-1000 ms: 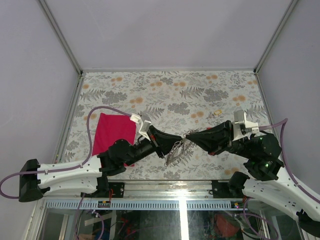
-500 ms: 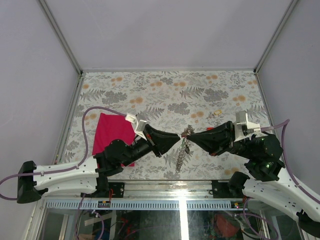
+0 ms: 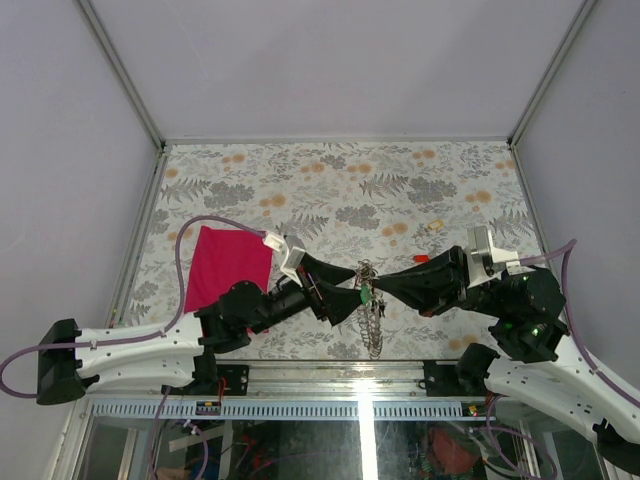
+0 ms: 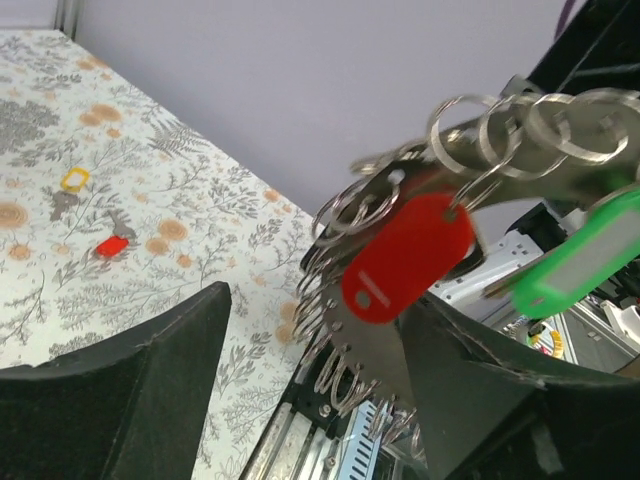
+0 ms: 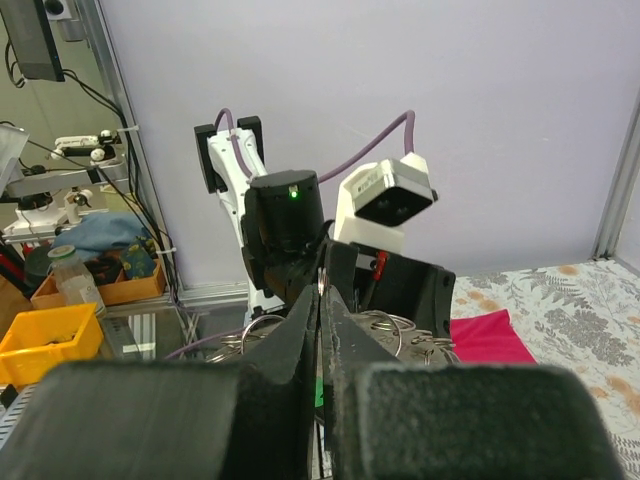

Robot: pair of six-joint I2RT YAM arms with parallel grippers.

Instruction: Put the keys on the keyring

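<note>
The keyring (image 3: 372, 325) is a silver curved strip with many small rings along its edges, hanging from my right gripper (image 3: 377, 289), which is shut on one ring (image 5: 322, 283) at its top. A red-headed key (image 4: 405, 260) and a green-headed key (image 4: 580, 265) dangle from its rings. My left gripper (image 3: 353, 286) stands open right beside the bunch, its fingers (image 4: 120, 390) spread wide, with the strip (image 4: 335, 335) between them and touching neither. On the table lie a loose red key (image 3: 421, 258) and a pale yellow key (image 3: 436, 226), which also show as a red key (image 4: 110, 246) and a yellow key (image 4: 72, 180).
A magenta cloth (image 3: 228, 264) lies flat on the flowered table, behind my left arm; the cloth (image 5: 490, 335) also shows beyond the jaws. Metal frame rails (image 3: 300, 370) run along the near edge, just below the hanging strip.
My left gripper has gone from shut to open and let go of the bunch. Both grippers shifted slightly toward the near edge, and the strip now hangs straight from the right gripper.
</note>
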